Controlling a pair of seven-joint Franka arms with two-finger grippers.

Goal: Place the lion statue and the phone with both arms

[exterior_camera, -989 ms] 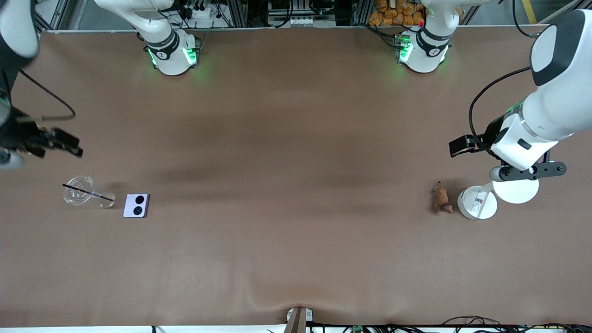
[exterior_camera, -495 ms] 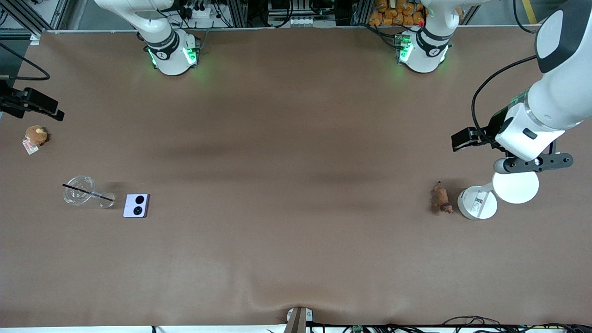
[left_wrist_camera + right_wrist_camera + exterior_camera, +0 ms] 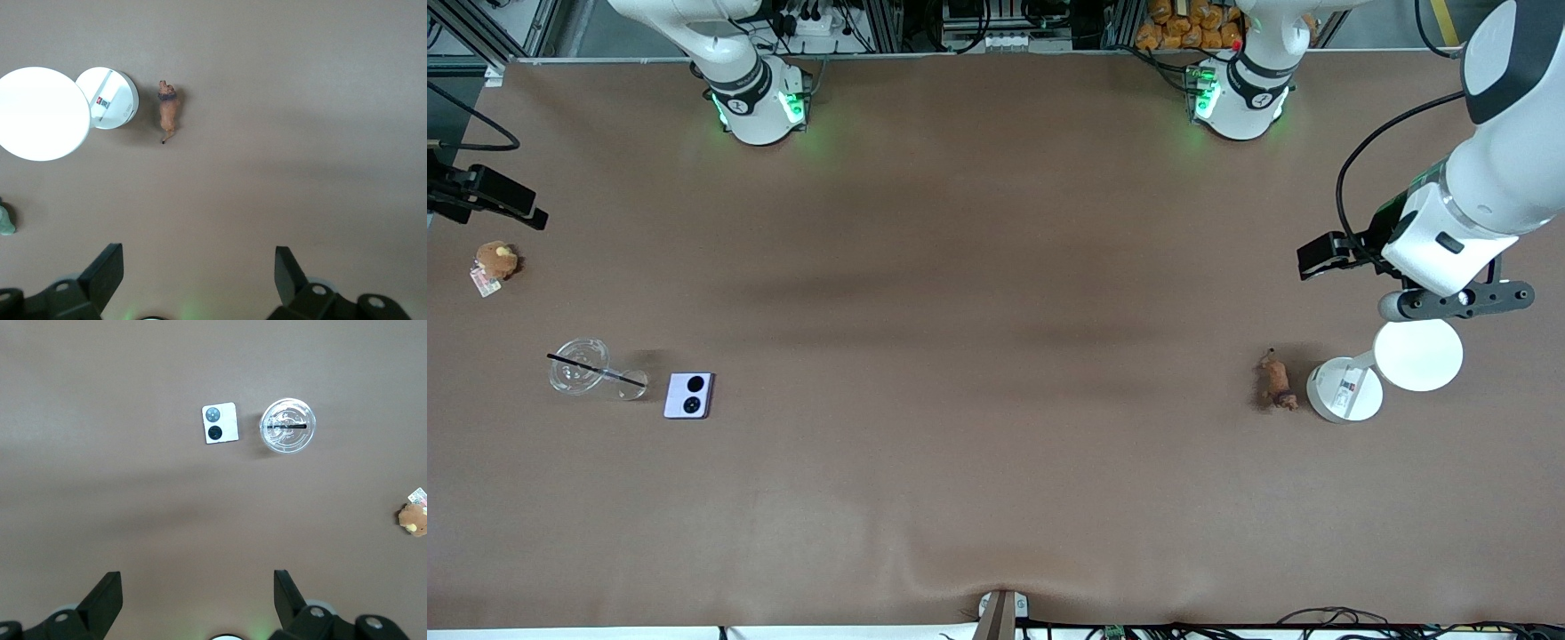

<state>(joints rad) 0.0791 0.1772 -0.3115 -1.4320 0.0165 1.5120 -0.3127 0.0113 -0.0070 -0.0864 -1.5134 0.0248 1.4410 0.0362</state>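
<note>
The lion statue, tan-brown with a darker head, lies on the table toward the left arm's end, beside a white round lid. It also shows in the left wrist view. The lavender phone lies flat, its camera circles up, toward the right arm's end, beside a clear cup. It also shows in the right wrist view. My left gripper is open and empty, high over bare table near the lion. My right gripper is open and empty, high over bare table near the phone.
A clear cup with a black straw stands beside the phone. A round brown plush with a tag lies near the table's edge at the right arm's end. Two white round discs lie by the lion. A grey-green plush shows at the left wrist view's edge.
The right arm has pulled back toward the table's edge, uncovering the brown plush. The left arm's hand has shifted a little toward the bases. The lion and the phone have not moved.
</note>
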